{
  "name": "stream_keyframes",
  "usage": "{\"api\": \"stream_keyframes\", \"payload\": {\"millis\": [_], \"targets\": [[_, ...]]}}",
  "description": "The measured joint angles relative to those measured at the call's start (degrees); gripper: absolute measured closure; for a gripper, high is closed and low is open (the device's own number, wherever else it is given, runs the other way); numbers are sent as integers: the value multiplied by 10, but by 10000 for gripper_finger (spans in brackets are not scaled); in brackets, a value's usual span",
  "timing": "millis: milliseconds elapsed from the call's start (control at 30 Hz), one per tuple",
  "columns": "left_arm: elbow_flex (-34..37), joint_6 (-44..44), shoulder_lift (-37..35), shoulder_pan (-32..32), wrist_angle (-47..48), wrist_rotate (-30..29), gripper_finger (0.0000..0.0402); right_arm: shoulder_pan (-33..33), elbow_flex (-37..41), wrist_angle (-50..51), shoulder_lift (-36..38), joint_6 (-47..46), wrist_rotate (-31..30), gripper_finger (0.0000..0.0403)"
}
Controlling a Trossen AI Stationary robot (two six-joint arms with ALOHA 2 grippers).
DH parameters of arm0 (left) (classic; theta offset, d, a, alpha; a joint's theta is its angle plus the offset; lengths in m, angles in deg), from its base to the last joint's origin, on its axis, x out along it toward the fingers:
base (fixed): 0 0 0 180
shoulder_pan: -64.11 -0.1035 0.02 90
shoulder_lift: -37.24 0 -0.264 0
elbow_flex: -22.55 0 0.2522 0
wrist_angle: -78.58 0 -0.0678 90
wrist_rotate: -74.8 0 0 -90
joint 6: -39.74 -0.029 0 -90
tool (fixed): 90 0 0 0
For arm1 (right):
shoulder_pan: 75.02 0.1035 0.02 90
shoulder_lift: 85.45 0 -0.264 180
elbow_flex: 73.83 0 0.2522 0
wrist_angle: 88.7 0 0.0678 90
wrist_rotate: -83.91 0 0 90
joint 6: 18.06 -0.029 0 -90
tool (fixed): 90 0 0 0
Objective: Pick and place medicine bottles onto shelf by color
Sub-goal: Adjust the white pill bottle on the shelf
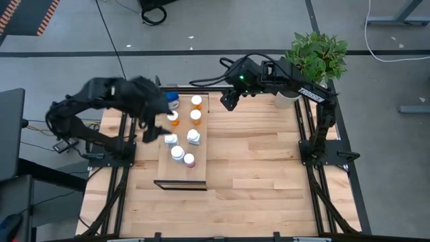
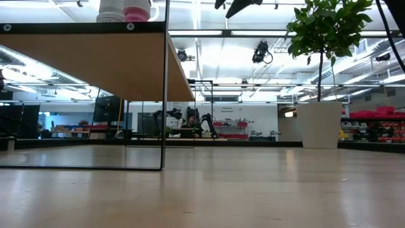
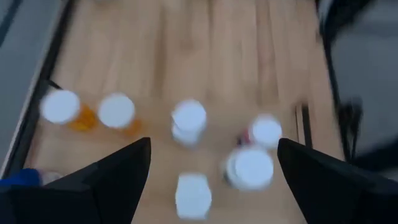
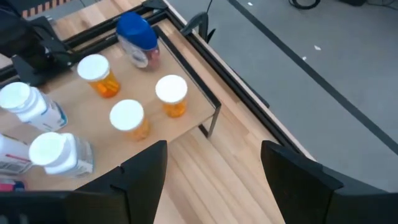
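Observation:
The light-wood shelf (image 1: 183,171) stands on the table's left half, raised on a dark frame (image 2: 163,95). Standing on their bases on it are three orange bottles (image 1: 195,115), a blue-capped bottle (image 1: 173,101), three white bottles (image 1: 193,137) and a pink one (image 1: 189,160). My left gripper (image 1: 156,131) hangs open and empty above the shelf's left side; its wrist view looks down on the white bottles (image 3: 188,118) and orange bottles (image 3: 118,112). My right gripper (image 1: 228,102) is open and empty above the table just right of the shelf's far end, facing the orange bottles (image 4: 172,93) and the blue-capped one (image 4: 137,37).
A white pot with a green plant (image 1: 287,99) stands at the table's far right corner, also in the low view (image 2: 319,125). Bare slatted tabletop (image 1: 269,175) stretches right of and in front of the shelf. Dark frame rails (image 1: 306,128) run along the table's sides.

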Motion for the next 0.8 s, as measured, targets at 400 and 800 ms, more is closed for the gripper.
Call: {"api": "stream_keyframes", "payload": {"millis": [400,800], "targets": [[0,-30,90,107,47,-7,47,57,0,3,0,-56,0,136],[63,-26,106,129,57,-8,47,106,0,38,1,-91,-30,136]]}}
